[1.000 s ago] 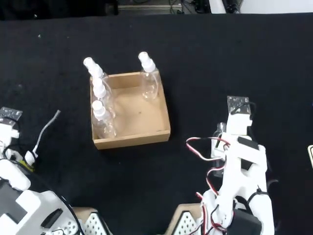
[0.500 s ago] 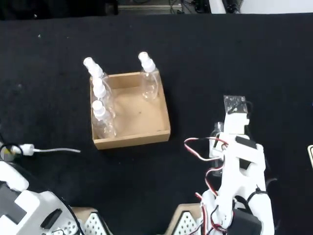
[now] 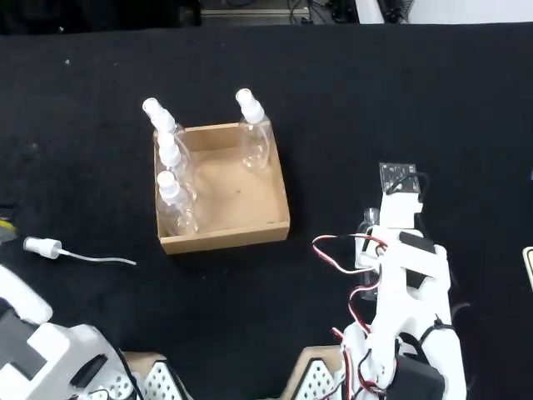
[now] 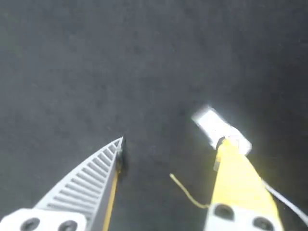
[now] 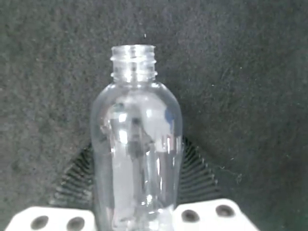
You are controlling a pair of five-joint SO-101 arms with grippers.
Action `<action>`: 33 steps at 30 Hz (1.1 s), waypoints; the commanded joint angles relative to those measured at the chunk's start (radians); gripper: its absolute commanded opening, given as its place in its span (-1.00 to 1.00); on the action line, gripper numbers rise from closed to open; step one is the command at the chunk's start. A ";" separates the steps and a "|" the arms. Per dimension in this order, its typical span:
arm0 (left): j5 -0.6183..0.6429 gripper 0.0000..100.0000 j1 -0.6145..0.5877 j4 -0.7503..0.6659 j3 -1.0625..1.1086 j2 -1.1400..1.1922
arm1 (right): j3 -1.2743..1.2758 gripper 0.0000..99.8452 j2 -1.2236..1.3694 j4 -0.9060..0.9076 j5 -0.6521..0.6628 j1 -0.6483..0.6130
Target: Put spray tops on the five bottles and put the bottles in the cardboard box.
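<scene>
A white spray top (image 3: 42, 247) with its thin tube lies on the black table left of the cardboard box (image 3: 279, 187). It also appears as a bright white piece (image 4: 211, 122) just past the yellow finger of my left gripper (image 4: 171, 144), which is open with nothing between its fingers. My right gripper (image 5: 138, 147) is shut on a clear uncapped bottle (image 5: 137, 144), held lying on its side with its threaded neck bare. That bottle (image 3: 366, 223) peeks out beside the right arm, to the right of the box. Several capped bottles (image 3: 171, 196) stand inside the box along its left and far walls.
The right arm (image 3: 408, 283) stands over the table's near right. The left arm's white base (image 3: 37, 350) sits at the near left corner. Open black tabletop lies between the box and both arms.
The left gripper was already open by the spray top a second ago, and has lifted away from it. It has drawn back towards the left edge. The right arm has barely shifted.
</scene>
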 commanded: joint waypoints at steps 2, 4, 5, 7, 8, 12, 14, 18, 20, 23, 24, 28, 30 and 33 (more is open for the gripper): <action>0.259 -0.44 0.058 0.094 -0.058 -0.006 | 0.001 -0.98 -0.053 -0.018 0.003 -0.017; 0.353 -0.44 0.058 0.094 -0.039 0.000 | 0.001 -0.98 -0.053 -0.018 0.003 -0.017; 0.396 -0.44 0.058 0.094 -0.031 0.003 | 0.001 -0.98 -0.053 -0.018 0.003 -0.017; 0.477 -0.44 0.058 0.092 -0.005 0.018 | 0.001 -0.98 -0.053 -0.018 0.003 -0.017; 0.519 -0.44 0.058 0.092 0.004 0.032 | 0.001 -0.98 -0.053 -0.018 0.003 -0.017; 0.646 -0.44 0.061 0.081 0.012 0.092 | 0.001 -0.98 -0.053 -0.018 0.003 -0.017; 0.655 -0.44 0.094 0.072 0.016 0.118 | 0.001 -0.98 -0.053 -0.018 0.003 -0.017; 0.669 -0.45 0.156 0.071 0.021 0.160 | 0.001 -0.98 -0.053 -0.018 0.003 -0.017; 0.712 -0.45 0.170 0.071 0.015 0.176 | 0.001 -0.98 -0.053 -0.018 0.003 -0.017; 0.744 -0.45 0.171 0.035 0.022 0.201 | 0.001 -0.98 -0.053 -0.018 0.003 -0.017; 0.747 -0.45 0.168 0.021 0.025 0.209 | 0.001 -0.98 -0.053 -0.018 0.003 -0.017; 0.749 -0.45 0.165 -0.041 0.068 0.241 | 0.001 -0.98 -0.053 -0.018 0.003 -0.017; 0.749 -0.45 0.170 -0.064 0.077 0.253 | 0.001 -0.98 -0.053 -0.018 0.003 -0.017; 0.747 -0.45 0.171 -0.072 0.076 0.256 | 0.001 -0.98 -0.053 -0.018 0.003 -0.017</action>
